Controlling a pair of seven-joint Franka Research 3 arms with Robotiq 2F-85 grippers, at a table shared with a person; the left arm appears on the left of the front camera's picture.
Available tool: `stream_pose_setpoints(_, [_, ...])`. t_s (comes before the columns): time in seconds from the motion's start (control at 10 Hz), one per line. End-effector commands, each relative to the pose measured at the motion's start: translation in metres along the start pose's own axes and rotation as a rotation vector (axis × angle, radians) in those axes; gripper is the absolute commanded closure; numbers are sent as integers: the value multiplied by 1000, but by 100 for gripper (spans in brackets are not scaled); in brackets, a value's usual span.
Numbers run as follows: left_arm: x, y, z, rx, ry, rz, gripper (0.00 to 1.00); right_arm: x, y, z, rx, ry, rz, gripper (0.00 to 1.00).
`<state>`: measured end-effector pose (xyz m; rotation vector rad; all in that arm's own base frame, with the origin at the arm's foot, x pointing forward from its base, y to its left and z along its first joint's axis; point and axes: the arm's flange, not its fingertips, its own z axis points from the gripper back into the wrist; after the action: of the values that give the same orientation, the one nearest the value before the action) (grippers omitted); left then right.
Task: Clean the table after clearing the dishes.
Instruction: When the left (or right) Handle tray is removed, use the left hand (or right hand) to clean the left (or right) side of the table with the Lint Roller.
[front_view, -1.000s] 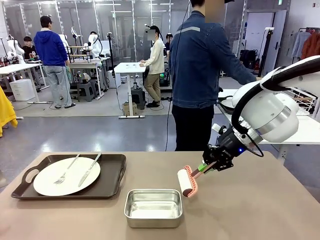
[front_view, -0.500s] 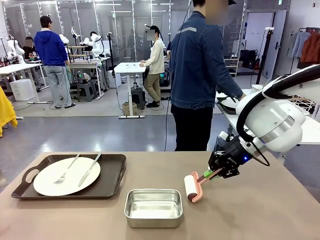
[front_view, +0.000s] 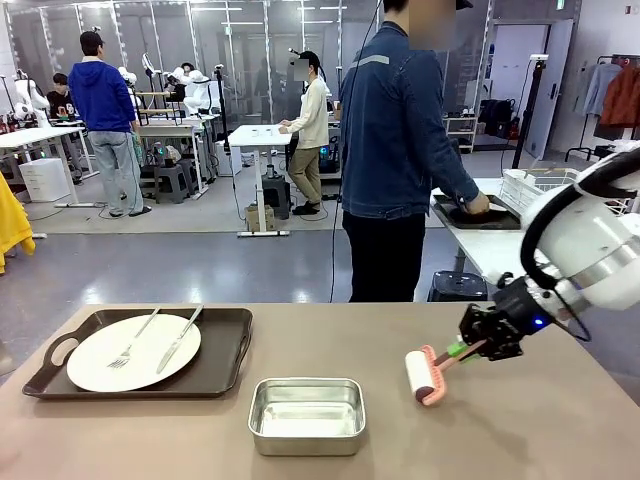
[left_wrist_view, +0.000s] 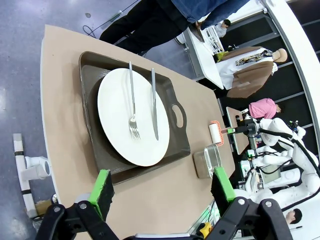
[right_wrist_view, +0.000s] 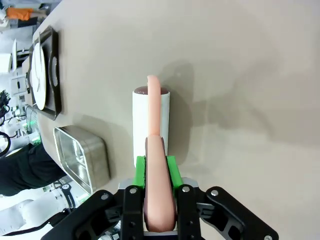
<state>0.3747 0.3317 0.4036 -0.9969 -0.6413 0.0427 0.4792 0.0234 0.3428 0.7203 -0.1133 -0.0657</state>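
Desk (front_view: 560, 430): plain tan-brown top, with a small steel pan (front_view: 306, 384) near its front edge, about mid-width.
Right gripper (front_view: 468, 348): closed tight on the pink handle of a lint roller (front_view: 422, 376). The right wrist view shows the green pads clamped on either side of the handle.
Lint roller: white roll in a pink frame, low over the desk, to the right of the steel pan and near it. The roll points toward the pan and the handle runs away from it to the gripper. Whether the roll presses on the top cannot be told.
Left gripper (left_wrist_view: 162, 186): jaws spread wide with nothing between them, held above the desk on the tray side of the pan.
Tray (front_view: 232, 372): dark, with handles, lying flat to the left of the steel pan and a little farther back, close to it but apart.
Plate (front_view: 100, 370): round and white, lying in the tray.
Fork (front_view: 131, 341) and knife (front_view: 180, 339): side by side on the plate – the fork on the side away from the pan, the knife nearer it.
Person (front_view: 400, 150): stands beyond the far edge of the desk, behind the pan, turned to the right, with a hand (front_view: 478, 206) on a dark tray on a white side table.
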Motion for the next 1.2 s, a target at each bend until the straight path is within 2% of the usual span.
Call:
stream_pose_setpoints(0.0, [-2, 0, 3, -12, -8, -18, 0, 1, -19, 16, -98, -29, 34, 79])
stream_pose_setpoints(0.4, [-2, 0, 3, -12, -8, -18, 0, 11, -29, 57, -251, -15, -1, 79])
stream_pose_setpoints(0.6, [-2, 0, 3, -12, -8, -18, 0, 4, -15, 79, -414, -24, -9, 79])
stream_pose_setpoints(0.8, [-2, 0, 3, -12, -8, -18, 0, -1, 6, 91, -522, -44, -4, 79])
stream_pose_setpoints(1.1, [-2, 0, 3, -12, -8, -18, 0, -19, 47, 128, -499, -106, 47, 79])
